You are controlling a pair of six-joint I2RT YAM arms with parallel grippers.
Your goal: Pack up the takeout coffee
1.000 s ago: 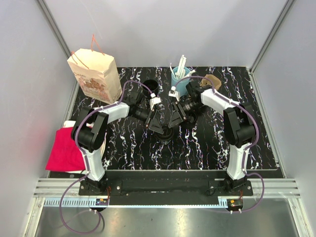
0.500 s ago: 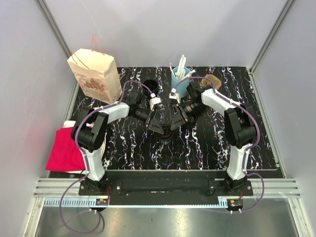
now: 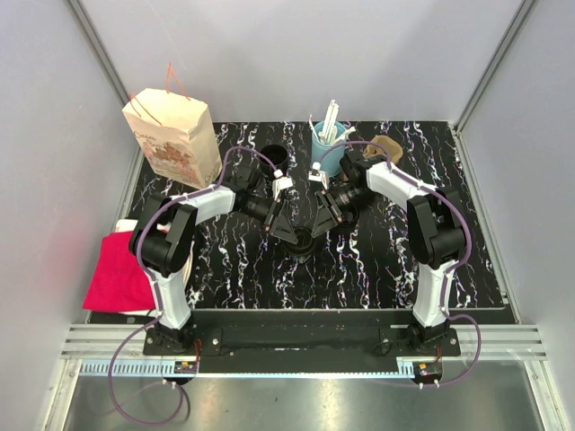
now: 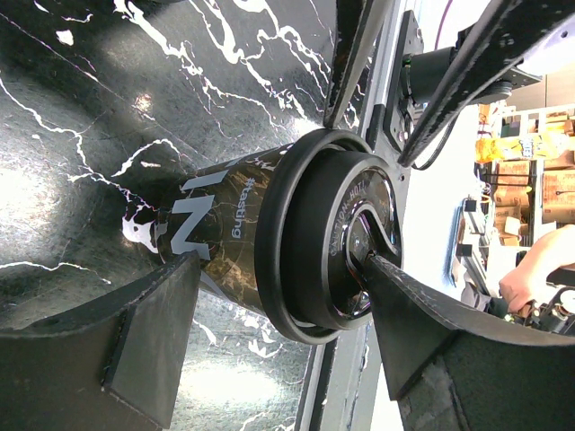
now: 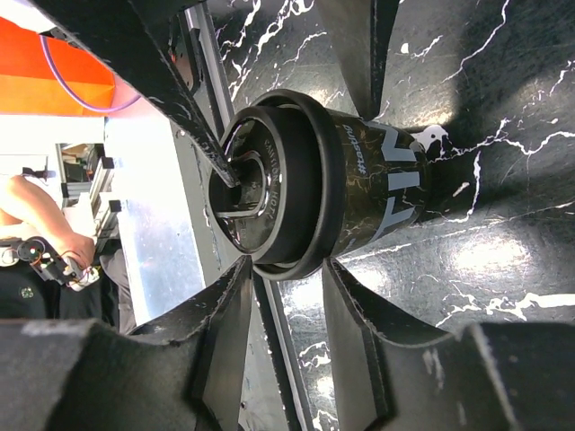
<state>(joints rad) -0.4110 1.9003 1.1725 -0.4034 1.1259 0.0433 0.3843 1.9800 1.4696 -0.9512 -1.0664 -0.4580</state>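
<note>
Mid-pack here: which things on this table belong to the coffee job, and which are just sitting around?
Job:
- takeout coffee
- paper bag, probably its destination
- left gripper
- right gripper

Lying about:
- lidless black cup
- blue straw cup
- red cloth

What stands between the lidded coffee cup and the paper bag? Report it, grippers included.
Nothing visible separates the left gripper or right gripper from the takeout coffee; both flank it. Toward the paper bag at the far left, the left arm lies along the straight line, and the lidless black cup stands just beside it.
</note>
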